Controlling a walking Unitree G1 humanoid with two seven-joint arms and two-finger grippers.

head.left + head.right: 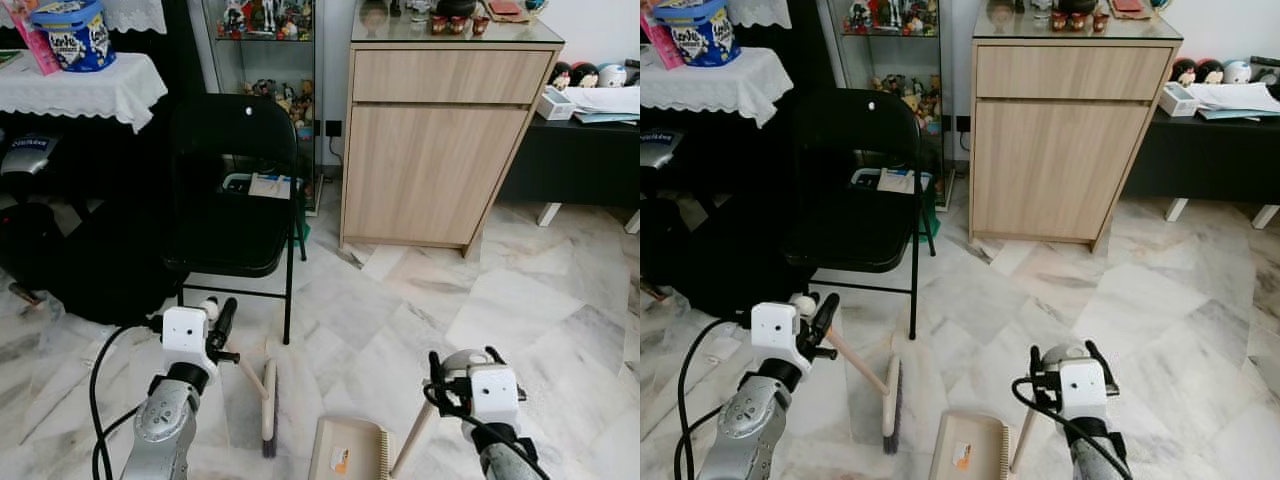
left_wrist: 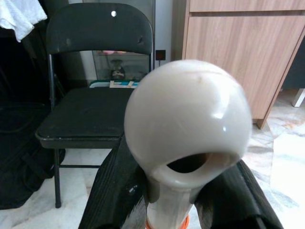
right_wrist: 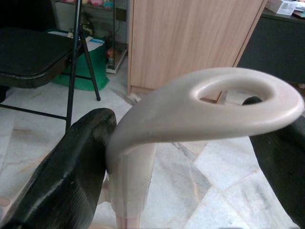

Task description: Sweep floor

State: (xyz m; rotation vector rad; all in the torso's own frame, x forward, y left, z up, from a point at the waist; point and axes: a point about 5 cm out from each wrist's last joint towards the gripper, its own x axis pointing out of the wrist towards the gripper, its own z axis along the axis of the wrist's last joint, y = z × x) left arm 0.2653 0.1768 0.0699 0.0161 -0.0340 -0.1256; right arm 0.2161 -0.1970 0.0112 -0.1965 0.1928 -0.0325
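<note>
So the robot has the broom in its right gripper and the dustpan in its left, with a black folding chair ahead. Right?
Swapped. The left eye view shows the left gripper holding the broom and the right gripper open around the dustpan's handle. The black folding chair does stand ahead.

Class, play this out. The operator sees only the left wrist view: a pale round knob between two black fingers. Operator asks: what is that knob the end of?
Observer: It tops the broom, whose handle slants from the left gripper down to a brush head at the marble floor.
Operator: Is a dustpan near?
Observer: Yes, the dustpan lies flat on the floor just to the right of the brush head, apart from it.
Operator: Is anything holding it?
Observer: The right gripper is open around the dustpan's looped handle.
</note>
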